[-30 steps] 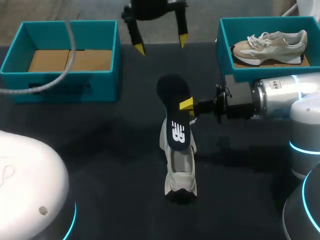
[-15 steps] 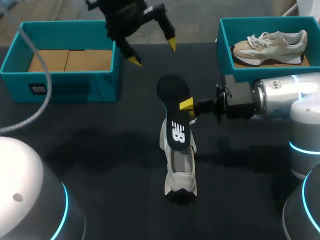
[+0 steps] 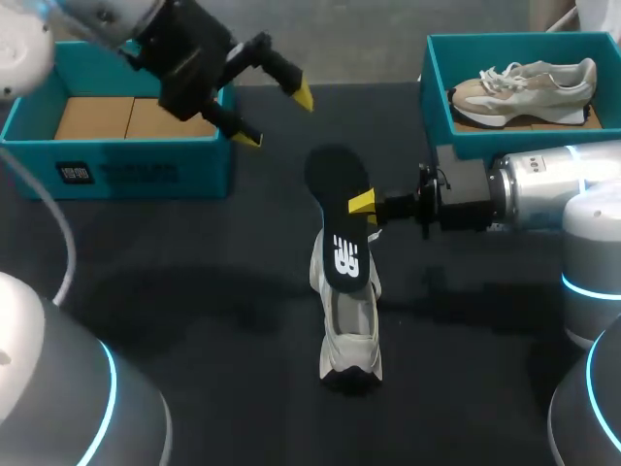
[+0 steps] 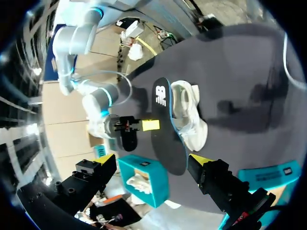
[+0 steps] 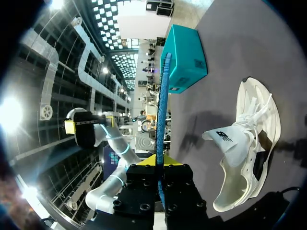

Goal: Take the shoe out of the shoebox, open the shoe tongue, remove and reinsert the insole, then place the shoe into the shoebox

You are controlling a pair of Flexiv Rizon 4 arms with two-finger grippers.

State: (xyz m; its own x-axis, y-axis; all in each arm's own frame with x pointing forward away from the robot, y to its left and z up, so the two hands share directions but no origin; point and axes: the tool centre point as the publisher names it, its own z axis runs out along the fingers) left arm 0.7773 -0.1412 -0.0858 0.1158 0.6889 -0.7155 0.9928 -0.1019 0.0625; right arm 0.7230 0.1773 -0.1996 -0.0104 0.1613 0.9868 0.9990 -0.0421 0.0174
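Note:
A black insole is held roughly flat above the table by my right gripper, which is shut on it. Under it a white shoe lies on the dark table, its opening facing the insole. In the right wrist view the insole extends thin and blue-edged from between my right gripper, with the shoe beside it. My left gripper hangs open and empty near the left teal shoebox. From the left wrist the insole and shoe lie ahead of the open left gripper.
The left shoebox shows only its cardboard floor. A second teal box at the back right holds another beige shoe. My right arm lies across the table's right side. Dark tabletop stretches left of the shoe.
My left gripper has swung left from the table's far middle toward the left shoebox and tilted, staying open. The right gripper, insole and shoe have not moved.

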